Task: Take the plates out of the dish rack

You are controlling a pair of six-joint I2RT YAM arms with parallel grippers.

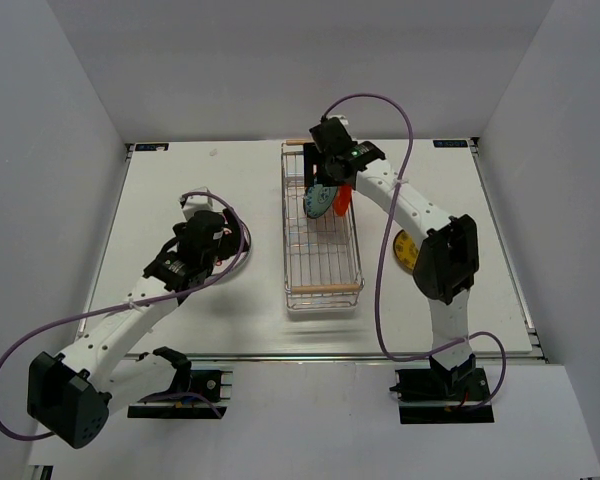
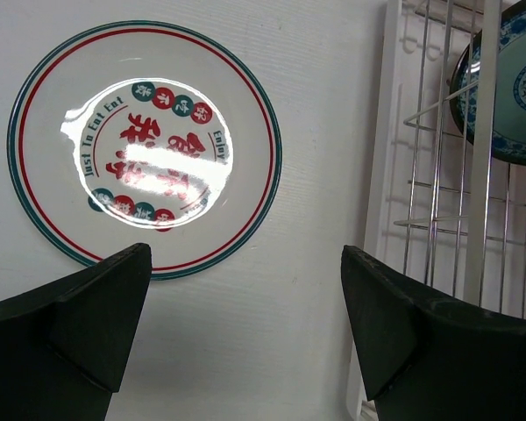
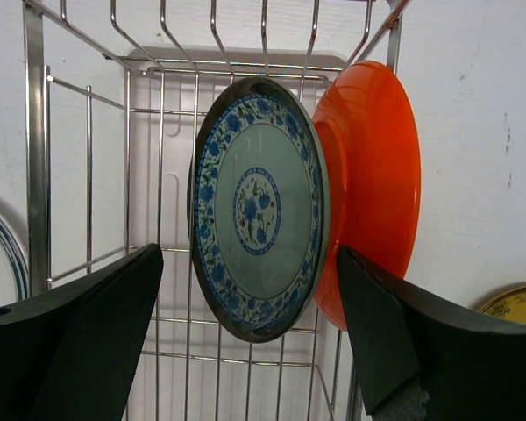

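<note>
The dish rack [image 1: 322,262] is a long silver wire basket with wooden end bars, in the middle of the table. A teal plate with blue flowers [image 3: 259,210] and an orange-red plate [image 3: 377,175] stand on edge at its far end. My right gripper [image 3: 250,289] hangs open over that end, its fingers on either side of the teal plate's lower edge and apart from it. A white plate with red marks [image 2: 145,149] lies flat on the table left of the rack. My left gripper [image 2: 245,289] is open well above it, holding nothing.
A yellow-brown patterned plate [image 1: 405,250] lies on the table right of the rack, by the right arm. The rack's side wires [image 2: 447,175] stand close to my left gripper's right finger. White walls enclose the table on three sides.
</note>
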